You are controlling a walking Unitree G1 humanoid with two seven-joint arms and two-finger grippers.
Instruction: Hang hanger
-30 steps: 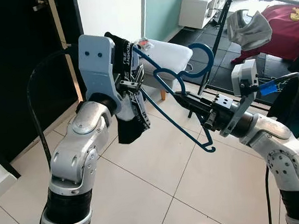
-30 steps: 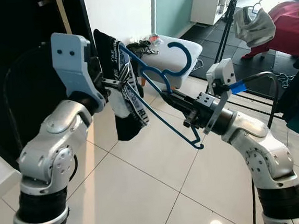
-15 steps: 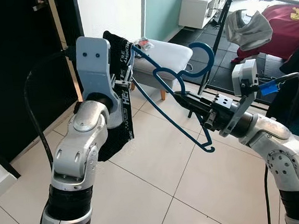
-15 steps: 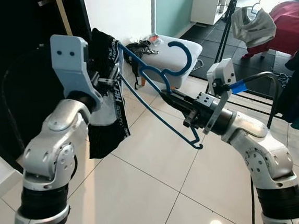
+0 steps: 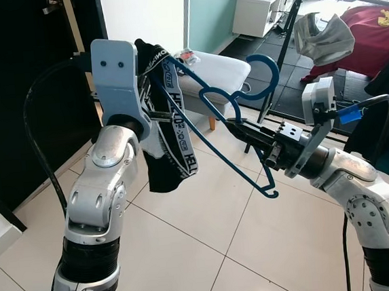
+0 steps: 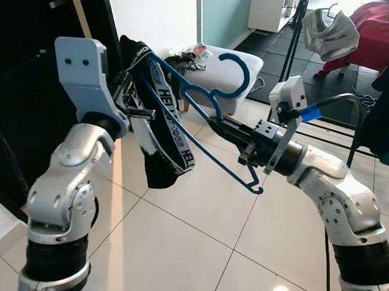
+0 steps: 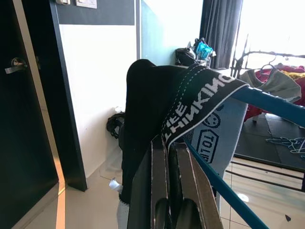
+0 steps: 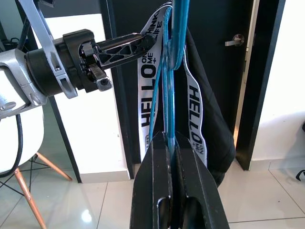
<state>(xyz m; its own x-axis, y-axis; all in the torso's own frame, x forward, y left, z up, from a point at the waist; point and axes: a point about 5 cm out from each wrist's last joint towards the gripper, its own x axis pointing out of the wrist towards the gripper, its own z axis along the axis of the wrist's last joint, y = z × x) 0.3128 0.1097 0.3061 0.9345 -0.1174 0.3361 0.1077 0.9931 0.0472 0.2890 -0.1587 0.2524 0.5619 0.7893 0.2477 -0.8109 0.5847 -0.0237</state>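
Note:
A blue plastic hanger [image 5: 209,120] is held out in front of me, hook [image 5: 265,77] pointing away. My right gripper [image 5: 239,125] is shut on the hanger's neck, just below the hook; the wrist view shows its fingers [image 8: 167,157] clamped on the blue plastic [image 8: 175,43]. Black briefs [image 5: 163,163] with a white lettered waistband [image 5: 181,129] hang over the hanger's left end. My left gripper [image 5: 166,114] is raised at that end and shut on the waistband. In the left wrist view the fabric [image 7: 147,114] drapes over the fingertips [image 7: 164,176], beside the blue bar [image 7: 224,193].
A white chair [image 5: 222,68] stands just behind the hanger. A drying rack [image 5: 305,13] with a grey garment [image 5: 323,37] and a red one [image 5: 368,28] is at the back right. A dark door [image 5: 19,93] is to the left. Below is tiled floor [image 5: 211,253].
My left gripper has shifted slightly up and left. The briefs, bunched by my left forearm half a second ago, have swung right, and the waistband now spreads across the hanger's arm. The right arm is still.

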